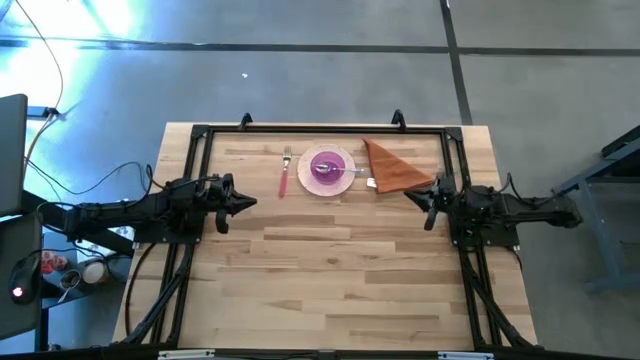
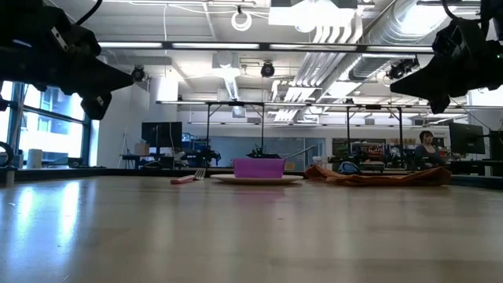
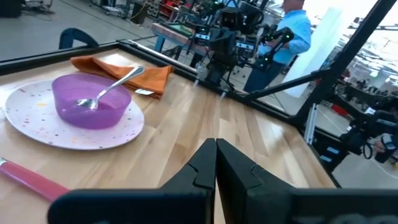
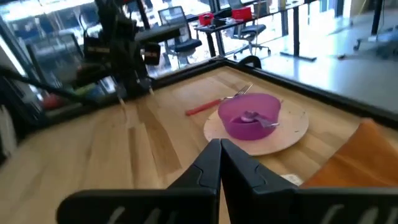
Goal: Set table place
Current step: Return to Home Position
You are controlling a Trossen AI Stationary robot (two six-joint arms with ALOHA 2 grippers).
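High view: the left end effector [image 1: 248, 203] is hovering over the worktop's [image 1: 330, 280] left side, and the right end effector [image 1: 410, 193] is hanging just beside the napkin [image 1: 395, 168]. The bowl [image 1: 327, 166] is sitting on the plate [image 1: 347, 180], with the fork [image 1: 284, 176] lying on the left arm's side of it.

Low view: both arms are hanging clear above the worktop.

Left wrist view: the fingers are pressing together on nothing, and the spoon [image 3: 115, 84] is resting in the bowl.

Right wrist view: these fingers are pressing together too, gripping nothing.
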